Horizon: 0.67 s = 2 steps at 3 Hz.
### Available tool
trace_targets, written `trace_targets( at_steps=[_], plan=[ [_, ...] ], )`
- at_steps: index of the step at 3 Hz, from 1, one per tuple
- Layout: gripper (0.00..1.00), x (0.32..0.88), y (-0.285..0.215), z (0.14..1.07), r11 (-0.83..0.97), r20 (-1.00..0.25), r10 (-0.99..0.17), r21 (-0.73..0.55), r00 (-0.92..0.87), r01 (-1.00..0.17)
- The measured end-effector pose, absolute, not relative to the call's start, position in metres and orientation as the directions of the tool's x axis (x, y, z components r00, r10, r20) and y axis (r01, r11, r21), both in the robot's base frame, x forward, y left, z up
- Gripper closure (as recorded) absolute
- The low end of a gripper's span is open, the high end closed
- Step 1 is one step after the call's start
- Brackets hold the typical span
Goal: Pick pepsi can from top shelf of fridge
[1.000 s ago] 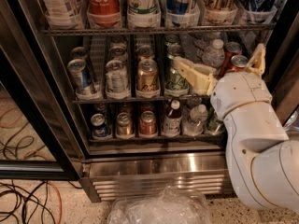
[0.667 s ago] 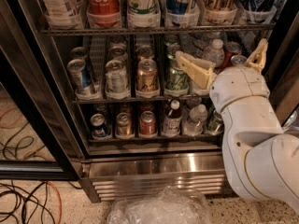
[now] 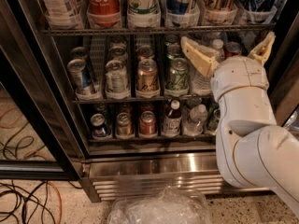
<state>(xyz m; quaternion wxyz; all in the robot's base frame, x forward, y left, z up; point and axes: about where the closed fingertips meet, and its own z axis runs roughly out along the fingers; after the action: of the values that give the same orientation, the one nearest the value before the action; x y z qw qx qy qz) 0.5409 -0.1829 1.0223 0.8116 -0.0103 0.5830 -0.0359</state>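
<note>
The one camera stands close in front of the fridge (image 3: 149, 169), a little above it, and looks forward and downward at its racks and the floor, and at the right side the white arm (image 3: 245, 125) is seen with the gripper (image 3: 227, 40), fingers spread apart, before the second rack.

gripper (image 3: 227, 37) risen, nearer top shelf (image 3: 159, 31)

The fridge (image 3: 154, 169) has a glossy stainless-steel base. Its top shelf (image 3: 117, 31) is grey metal wire. The gripper (image 3: 227, 38), inside the fridge at right, has matt tan fingers (image 3: 198, 55), spread apart. The arm (image 3: 243, 106) is smooth white plastic.
</note>
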Motion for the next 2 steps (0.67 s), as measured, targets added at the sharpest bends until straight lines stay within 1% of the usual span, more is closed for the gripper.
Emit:
trace_targets(
  at_steps=[1,2],
  plan=[
    [0.00,0.5411,-0.2016,1.0310,0.994,-0.943,-0.026,0.011,0.331,0.110],
    [0.00,0.5410,-0.2020,1.0308,0.994,-0.944,-0.026,0.011,0.330,0.110]
  ],
)
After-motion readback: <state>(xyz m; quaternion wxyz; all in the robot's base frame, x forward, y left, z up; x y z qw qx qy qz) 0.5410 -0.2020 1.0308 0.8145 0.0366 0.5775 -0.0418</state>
